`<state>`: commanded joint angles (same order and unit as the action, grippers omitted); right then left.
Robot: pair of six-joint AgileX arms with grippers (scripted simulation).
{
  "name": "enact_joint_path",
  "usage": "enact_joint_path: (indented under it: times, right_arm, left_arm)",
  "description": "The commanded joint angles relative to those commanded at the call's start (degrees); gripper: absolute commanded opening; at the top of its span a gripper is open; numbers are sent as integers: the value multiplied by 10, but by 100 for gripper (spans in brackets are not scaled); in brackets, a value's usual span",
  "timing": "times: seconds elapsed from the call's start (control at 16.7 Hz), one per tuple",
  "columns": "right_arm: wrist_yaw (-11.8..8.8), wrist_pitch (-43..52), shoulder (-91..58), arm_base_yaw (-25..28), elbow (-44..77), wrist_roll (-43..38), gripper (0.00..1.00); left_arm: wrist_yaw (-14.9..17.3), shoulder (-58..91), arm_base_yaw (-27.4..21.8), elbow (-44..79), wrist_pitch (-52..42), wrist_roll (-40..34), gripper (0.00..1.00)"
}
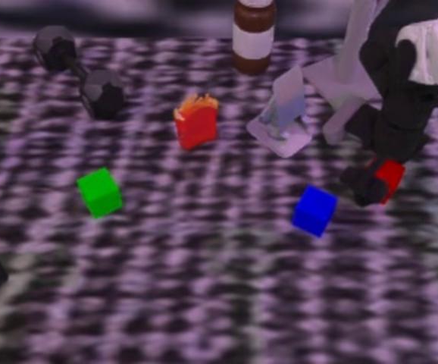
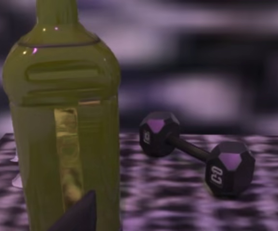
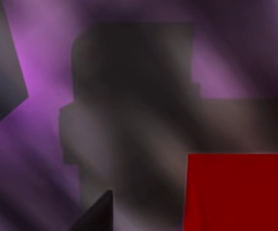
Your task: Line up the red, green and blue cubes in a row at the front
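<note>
Table: purple-and-black woven pattern, seen whole only from the top view. Right arm reached down at the right side; right gripper sat at the red cube, dark fingers against its left face, but whether they clamped it I could not tell. Right wrist view filled with that cube's flat red face and the blurred shadow beside it (nothing else legible there).

Olive glass bottle, tall and glossy, showed fully only in the left wrist view, close to the left gripper; fingers unreadable. Black hex-ended dumbbell lay beyond it.

Blue cube: just left of the right gripper, apart from it. Green cube: well away, toward the left side. Red carton, jagged orange top, between them, farther back.
</note>
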<state>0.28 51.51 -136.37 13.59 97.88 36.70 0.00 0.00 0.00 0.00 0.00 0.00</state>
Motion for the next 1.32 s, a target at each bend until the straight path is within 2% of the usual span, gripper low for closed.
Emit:
enact_joint_path:
  times: [0.36, 0.84, 0.96, 1.32]
  right_arm:
    - [0, 0, 0, 0, 0, 0, 2]
    - [0, 0, 0, 0, 0, 0, 0]
    - [-7, 13, 19, 0, 3, -6, 0]
    - [-7, 121, 54, 4, 70, -5, 0]
  left_arm:
    - [0, 0, 0, 0, 0, 0, 100]
    - [0, 0, 0, 0, 0, 0, 100]
    - [0, 0, 0, 0, 0, 0, 100]
    - [0, 0, 0, 0, 0, 0, 100]
